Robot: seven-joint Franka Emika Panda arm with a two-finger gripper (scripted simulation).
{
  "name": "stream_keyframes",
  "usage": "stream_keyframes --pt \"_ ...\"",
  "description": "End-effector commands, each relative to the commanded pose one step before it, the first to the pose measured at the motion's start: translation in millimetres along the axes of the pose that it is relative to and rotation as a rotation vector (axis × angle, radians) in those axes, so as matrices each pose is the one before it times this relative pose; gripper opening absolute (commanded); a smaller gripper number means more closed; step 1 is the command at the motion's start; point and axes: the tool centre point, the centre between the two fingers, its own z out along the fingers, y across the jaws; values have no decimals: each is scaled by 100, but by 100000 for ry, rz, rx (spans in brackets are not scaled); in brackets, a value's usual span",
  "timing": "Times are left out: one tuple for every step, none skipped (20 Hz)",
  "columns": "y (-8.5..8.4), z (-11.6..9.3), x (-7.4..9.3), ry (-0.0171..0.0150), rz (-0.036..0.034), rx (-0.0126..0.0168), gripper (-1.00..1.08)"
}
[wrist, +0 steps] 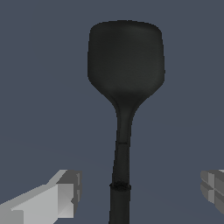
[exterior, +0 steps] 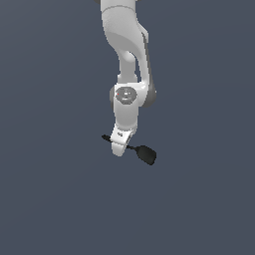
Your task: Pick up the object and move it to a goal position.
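Note:
The object is a small black spatula (exterior: 146, 153) with a thin straight handle and a wide rounded head. It lies on the flat grey floor. In the exterior view my gripper (exterior: 119, 147) is right over the middle of the handle and hides that part. The head sticks out to the exterior view's right and the handle's end to its left. In the wrist view the spatula (wrist: 125, 61) runs up the middle. The gripper (wrist: 140, 191) is open. One finger (wrist: 61, 197) and the other finger (wrist: 213, 189) stand on either side of the handle, apart from it.
The grey floor (exterior: 55, 189) spreads flat all around the spatula. The white arm (exterior: 127, 50) reaches down from above. No other object and no goal marker show in either view.

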Motion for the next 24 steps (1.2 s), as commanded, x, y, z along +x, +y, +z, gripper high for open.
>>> stream_keyframes --pt "-58 118 14 104 -1929 -41 100" --pt "-13 25 3 19 -371 -2 100" --pt "-7 15 -1 11 -218 -1 100" --pt "-2 5 -2 4 -69 0 100" --pt "9 -20 -7 -32 477 28 100" --pt "0 33 -2 0 0 0 100" --pt "-1 99 -7 0 0 0 100" --pt "-1 165 -11 0 0 0 100" --pt "-17 230 22 -1 -69 -2 100" --pt "-3 296 -21 0 0 0 100" --pt "-20 360 12 0 -69 -1 100" --pt "-21 423 7 0 -69 -1 100" --pt "-7 484 -34 0 0 0 100" --pt "-28 543 15 2 -98 -1 100" --pt "-19 534 2 2 -69 -1 100" --pt "-13 463 9 2 -69 -2 100" --pt "8 395 -20 0 0 0 100" --pt "14 326 -13 0 0 0 100" --pt "4 253 31 4 -68 -11 100" --pt "21 196 0 0 0 0 100" --pt "20 135 3 0 0 0 100" --pt "15 79 4 0 0 0 100" --pt "5 26 2 0 0 0 100" --pt "0 0 0 0 0 0 -100"
